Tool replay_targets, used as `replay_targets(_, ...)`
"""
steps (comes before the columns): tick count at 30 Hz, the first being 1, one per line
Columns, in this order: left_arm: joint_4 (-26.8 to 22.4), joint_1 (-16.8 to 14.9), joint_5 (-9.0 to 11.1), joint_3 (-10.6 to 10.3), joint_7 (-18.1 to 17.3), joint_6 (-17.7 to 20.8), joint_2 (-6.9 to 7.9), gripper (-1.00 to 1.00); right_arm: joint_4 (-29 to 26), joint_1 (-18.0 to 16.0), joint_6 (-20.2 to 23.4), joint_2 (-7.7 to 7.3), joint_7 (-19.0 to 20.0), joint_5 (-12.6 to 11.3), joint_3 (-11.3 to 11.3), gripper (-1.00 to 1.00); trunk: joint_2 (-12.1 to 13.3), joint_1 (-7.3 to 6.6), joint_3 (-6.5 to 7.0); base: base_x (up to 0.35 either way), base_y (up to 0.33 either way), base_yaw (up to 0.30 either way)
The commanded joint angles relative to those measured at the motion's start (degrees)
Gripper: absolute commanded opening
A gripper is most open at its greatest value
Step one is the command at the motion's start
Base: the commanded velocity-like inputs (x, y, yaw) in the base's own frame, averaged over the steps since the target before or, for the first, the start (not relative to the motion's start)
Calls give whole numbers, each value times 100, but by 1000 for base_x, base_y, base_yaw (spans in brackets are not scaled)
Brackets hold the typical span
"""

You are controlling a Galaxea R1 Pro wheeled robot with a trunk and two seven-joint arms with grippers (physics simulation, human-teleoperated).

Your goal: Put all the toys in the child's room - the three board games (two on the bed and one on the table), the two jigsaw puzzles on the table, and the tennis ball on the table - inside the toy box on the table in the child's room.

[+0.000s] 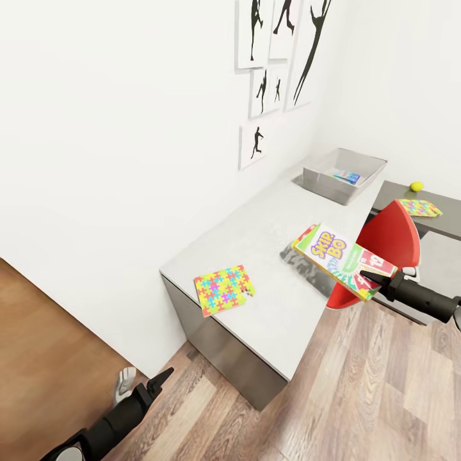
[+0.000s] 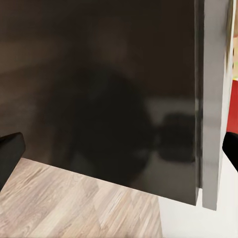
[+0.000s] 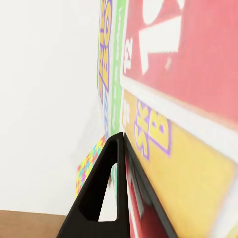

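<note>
My right gripper (image 1: 370, 279) is shut on a Skip-Bo board game (image 1: 341, 258), holding it tilted in the air over the table's right edge. Seen from the right wrist, one black finger (image 3: 106, 193) lies against the box's edge (image 3: 183, 124). A colourful jigsaw puzzle (image 1: 225, 289) lies on the light table (image 1: 269, 224) near its front corner. The grey toy box (image 1: 320, 171) stands at the table's far end with a board game (image 1: 346, 177) inside. A second jigsaw (image 1: 419, 207) and the tennis ball (image 1: 416, 186) rest on a dark surface (image 1: 448, 224) to the right. My left gripper (image 1: 157, 381) hangs low, open and holding nothing.
A red chair (image 1: 392, 238) stands right behind the held game, against the table's right side. The left wrist faces the table's dark side panel (image 2: 109, 89) above the wood floor (image 2: 74, 208). Framed silhouettes (image 1: 282, 57) hang on the white wall.
</note>
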Motion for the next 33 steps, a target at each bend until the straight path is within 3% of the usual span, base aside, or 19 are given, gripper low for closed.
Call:
replay_targets(1, -5, 2, 29, 8, -1, 42, -2, 100, 0, -3, 23, 0, 24, 6, -7, -100, -3, 1, -4, 0, 0, 0)
replay_targets(26, -20, 9, 33, -4, -51, 53, -8, 100, -373, 67, 24, -15, 61, -5, 20, -100, -3, 1, -4, -88, 0, 0)
replay_targets(30, -106, 16, 35, -14, -226, 75, -8, 100, -412, 74, 28, -36, 66, -9, 24, -100, -3, 1, -4, -14, 0, 0)
replay_targets(33, -313, 43, 25, -115, -565, 108, 14, 100, -496, 83, 35, -71, 117, -16, 27, -100, -3, 1, -4, -7, 0, 0)
